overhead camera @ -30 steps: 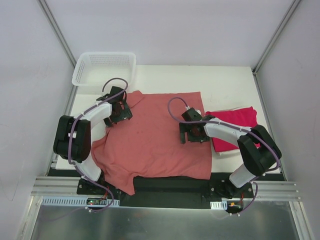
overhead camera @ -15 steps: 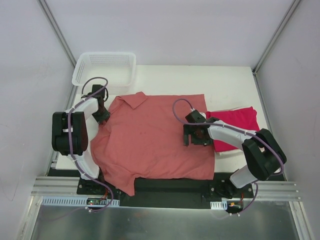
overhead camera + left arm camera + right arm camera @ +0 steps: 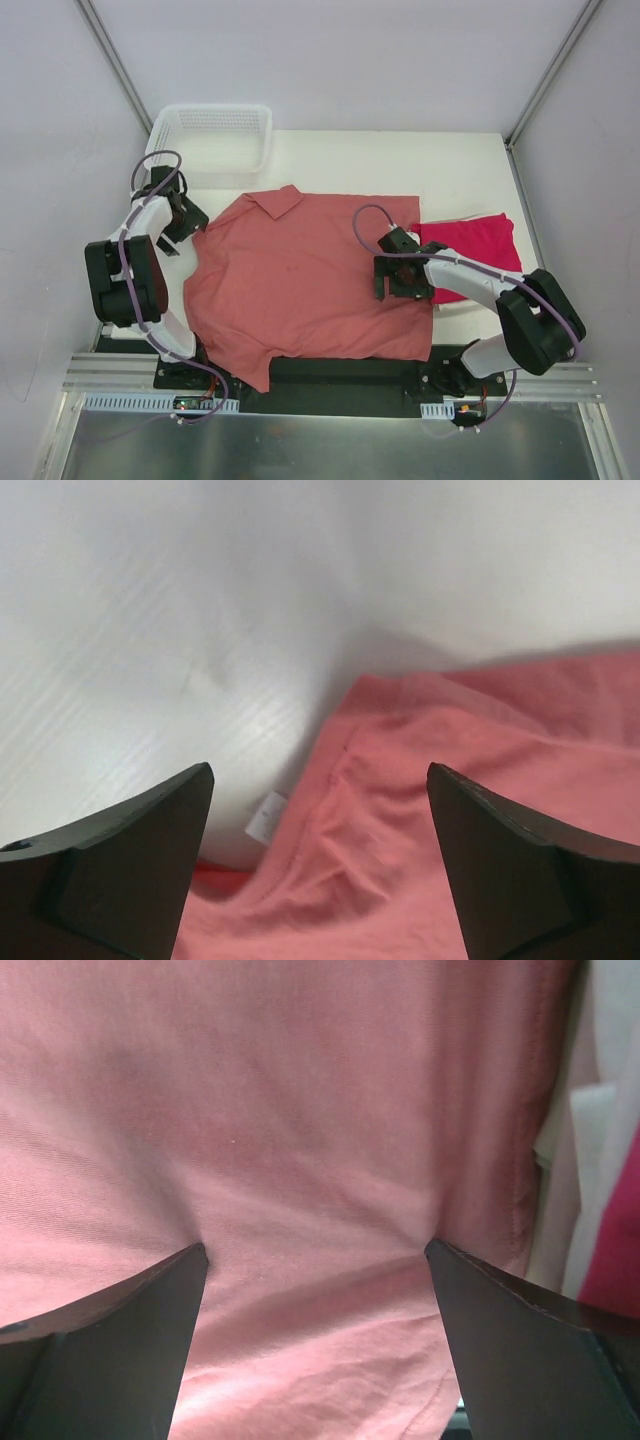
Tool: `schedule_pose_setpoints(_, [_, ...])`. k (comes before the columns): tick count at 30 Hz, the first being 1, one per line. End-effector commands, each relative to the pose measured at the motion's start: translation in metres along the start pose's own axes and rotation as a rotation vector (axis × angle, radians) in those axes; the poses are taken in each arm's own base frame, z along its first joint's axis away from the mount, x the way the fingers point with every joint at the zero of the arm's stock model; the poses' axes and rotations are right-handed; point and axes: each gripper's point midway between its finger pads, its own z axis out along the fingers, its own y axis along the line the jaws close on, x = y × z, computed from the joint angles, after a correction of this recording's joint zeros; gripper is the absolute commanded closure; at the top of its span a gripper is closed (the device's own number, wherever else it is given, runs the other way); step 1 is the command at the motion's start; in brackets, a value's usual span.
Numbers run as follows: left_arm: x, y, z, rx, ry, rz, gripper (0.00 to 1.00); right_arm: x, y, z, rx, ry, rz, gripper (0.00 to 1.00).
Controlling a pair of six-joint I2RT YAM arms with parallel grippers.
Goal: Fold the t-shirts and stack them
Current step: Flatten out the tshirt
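The salmon-pink t-shirt (image 3: 300,285) lies spread across the middle of the table, collar at the far left, and one corner hangs over the near edge. The crimson t-shirt (image 3: 478,250) lies folded at the right. My left gripper (image 3: 188,218) is open and empty at the pink shirt's left edge. In the left wrist view, my left gripper (image 3: 318,772) is over that edge (image 3: 420,780), next to a small white tag (image 3: 262,815). My right gripper (image 3: 402,277) is open, with its fingertips pressed on the shirt's right part (image 3: 300,1110). The cloth puckers at both tips of my right gripper (image 3: 315,1248). The crimson shirt shows at the edge of that view (image 3: 615,1260).
A white mesh basket (image 3: 210,110) stands at the table's far left corner, just behind the left arm. Grey walls close in on the left and right. The arm bases and a metal rail (image 3: 330,380) run along the near edge.
My left gripper has moved left, off the pink shirt to its left edge, and the shirt's collar side now lies spread out. My right gripper has shifted slightly right and nearer.
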Motion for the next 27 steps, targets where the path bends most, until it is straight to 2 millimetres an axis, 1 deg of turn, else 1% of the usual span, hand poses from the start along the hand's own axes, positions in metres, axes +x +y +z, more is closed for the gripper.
schedule_pose_setpoints(1, [0.005, -0.02, -0.053, 0.167, -0.039, -0.017, 0.06, 0.034, -0.031, -0.006, 0.101, 0.111, -0.045, 0.03])
schedule_pose_setpoints(2, [0.006, -0.025, -0.062, 0.193, -0.052, -0.004, 0.04, 0.034, -0.031, -0.006, 0.1, 0.11, -0.046, 0.03])
schedule_pose_setpoints(3, [0.006, -0.033, -0.075, 0.237, -0.08, 0.012, 0.02, 0.034, -0.031, -0.007, 0.1, 0.112, -0.051, 0.03])
schedule_pose_setpoints(4, [0.019, -0.049, -0.085, 0.28, -0.081, 0.076, 0.01, 0.032, -0.031, -0.007, 0.1, 0.105, -0.048, 0.03])
schedule_pose_setpoints(6, [0.026, -0.073, -0.098, 0.37, -0.079, 0.148, 0.01, 0.033, -0.031, -0.006, 0.102, 0.111, -0.054, 0.03])
schedule_pose_setpoints(7, [0.044, -0.092, -0.104, 0.408, -0.062, 0.22, 0.01, 0.032, -0.032, -0.005, 0.106, 0.111, -0.052, 0.03])
schedule_pose_setpoints(8, [0.055, -0.108, -0.105, 0.445, -0.025, 0.261, 0.01, 0.032, -0.031, -0.005, 0.105, 0.111, -0.056, 0.03])
schedule_pose_setpoints(9, [0.062, -0.119, -0.106, 0.468, -0.008, 0.287, 0.01, 0.033, -0.031, -0.005, 0.105, 0.112, -0.058, 0.03])
schedule_pose_setpoints(10, [0.075, -0.131, -0.106, 0.479, 0.01, 0.314, 0.03, 0.033, -0.032, -0.005, 0.104, 0.112, -0.058, 0.03])
schedule_pose_setpoints(12, [0.082, -0.151, -0.095, 0.472, 0.034, 0.333, 0.08, 0.035, -0.032, -0.004, 0.104, 0.115, -0.061, 0.03])
schedule_pose_setpoints(13, [0.085, -0.16, -0.091, 0.469, 0.045, 0.332, 0.12, 0.035, -0.032, -0.005, 0.104, 0.119, -0.066, 0.03])
schedule_pose_setpoints(14, [0.09, -0.175, -0.082, 0.466, 0.064, 0.352, 0.14, 0.035, -0.031, -0.005, 0.098, 0.119, -0.067, 0.03])
schedule_pose_setpoints(15, [0.093, -0.184, -0.077, 0.468, 0.074, 0.359, 0.18, 0.036, -0.03, -0.005, 0.091, 0.125, -0.066, 0.03])
schedule_pose_setpoints(16, [0.1, -0.19, -0.058, 0.441, 0.112, 0.369, 0.21, 0.036, -0.029, -0.004, 0.089, 0.127, -0.069, 0.03])
schedule_pose_setpoints(17, [0.096, -0.205, -0.06, 0.463, 0.111, 0.369, 0.24, 0.036, -0.029, -0.004, 0.089, 0.128, -0.068, 0.03])
schedule_pose_setpoints(18, [0.097, -0.211, -0.055, 0.465, 0.123, 0.368, 0.25, 0.036, -0.03, -0.004, 0.089, 0.128, -0.07, 0.03])
schedule_pose_setpoints(19, [0.102, -0.215, -0.039, 0.44, 0.15, 0.365, 0.25, 0.036, -0.03, -0.005, 0.091, 0.129, -0.071, 0.03])
schedule_pose_setpoints(20, [0.097, -0.225, -0.04, 0.455, 0.141, 0.36, 0.26, 0.037, -0.03, -0.004, 0.092, 0.13, -0.072, 0.03])
schedule_pose_setpoints(21, [0.097, -0.23, -0.036, 0.453, 0.145, 0.358, 0.27, 0.036, -0.03, -0.004, 0.093, 0.129, -0.073, 0.03])
schedule_pose_setpoints(22, [0.1, -0.232, -0.026, 0.44, 0.158, 0.357, 0.28, 0.036, -0.03, -0.005, 0.093, 0.129, -0.076, 0.03])
schedule_pose_setpoints(23, [0.095, -0.24, -0.026, 0.449, 0.146, 0.353, 0.28, 0.036, -0.03, -0.004, 0.093, 0.131, -0.074, 0.03])
schedule_pose_setpoints(24, [0.094, -0.243, -0.024, 0.446, 0.143, 0.351, 0.3, 0.037, -0.03, -0.004, 0.09, 0.134, -0.077, 0.03])
schedule_pose_setpoints(25, [0.095, -0.244, -0.016, 0.434, 0.147, 0.351, 0.32, 0.037, -0.029, -0.004, 0.09, 0.136, -0.074, 0.03])
schedule_pose_setpoints(26, [0.091, -0.25, -0.018, 0.443, 0.136, 0.347, 0.34, 0.036, -0.029, -0.004, 0.092, 0.137, -0.076, 0.03])
schedule_pose_setpoints(27, [0.09, -0.253, -0.016, 0.444, 0.135, 0.345, 0.4, 0.036, -0.029, -0.004, 0.09, 0.136, -0.074, 0.03])
